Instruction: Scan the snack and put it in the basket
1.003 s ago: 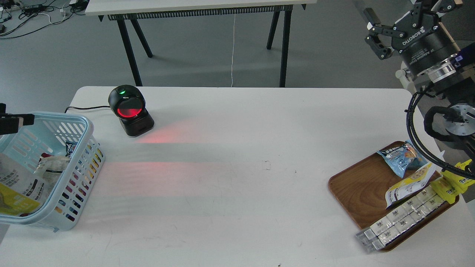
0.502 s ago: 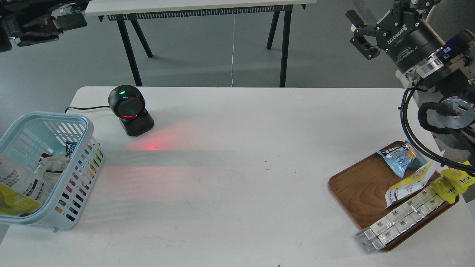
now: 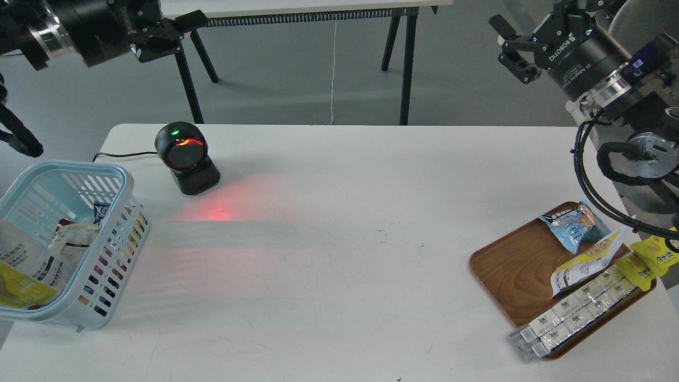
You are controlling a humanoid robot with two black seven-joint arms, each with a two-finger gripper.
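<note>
The snack [image 3: 24, 289] is seen lying in the basket [image 3: 119, 178] at the desk's [image 3: 339, 297] near left, its yellow face partly cut off by the edge. Both arms are raised clear of the desk: the left gripper [image 3: 177, 32] (fingers spread, empty) at far left, the right gripper [image 3: 509, 45] likewise held open at far right, above the wooden tray [image 3: 509, 265].

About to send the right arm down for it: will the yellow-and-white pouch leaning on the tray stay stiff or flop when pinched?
Probably floppy: the pouch is thin film, already bent where it leans on the boxed packs. It looks light, so a push may slide it along the tray. Its glossy film could slip.
</note>
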